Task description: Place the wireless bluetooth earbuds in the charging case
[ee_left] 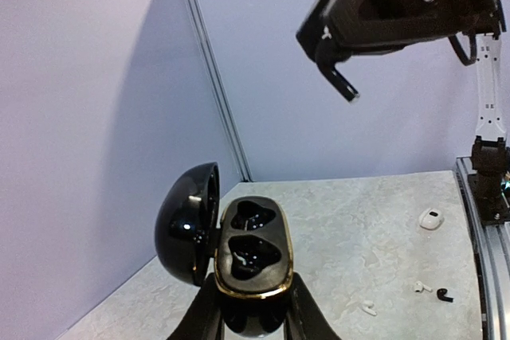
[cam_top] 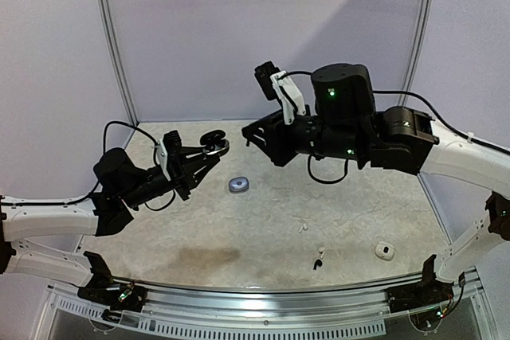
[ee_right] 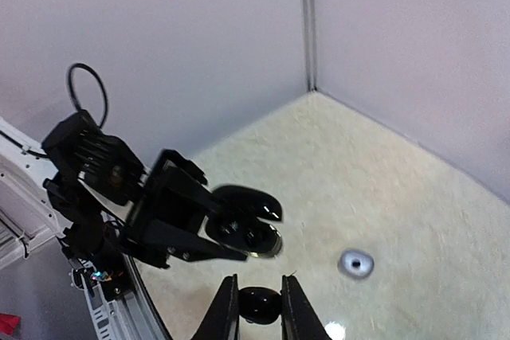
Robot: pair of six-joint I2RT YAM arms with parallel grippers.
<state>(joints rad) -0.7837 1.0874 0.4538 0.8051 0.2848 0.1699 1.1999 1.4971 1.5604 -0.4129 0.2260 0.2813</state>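
Observation:
My left gripper [ee_left: 253, 283] is shut on a black charging case [ee_left: 249, 238] with a gold rim. It holds the case above the table with the lid [ee_left: 187, 224] swung open, and both sockets show empty. In the top view this case [cam_top: 213, 145] hangs at the left gripper [cam_top: 209, 151]. My right gripper [ee_right: 260, 283] is shut on a small glossy black earbud [ee_right: 260, 305], a short way from the open case [ee_right: 249, 232] and apart from it. From above, the right gripper [cam_top: 250, 134] points at the case. On the table lie two white earbuds [cam_top: 303, 227] [cam_top: 321, 251] and a black earbud [cam_top: 317, 263].
A small grey rounded case [cam_top: 238, 185] lies on the table below the two grippers. A white case [cam_top: 385, 251] sits at the front right. Lilac walls close in the back and both sides, and a metal rail [cam_top: 263, 308] runs along the near edge.

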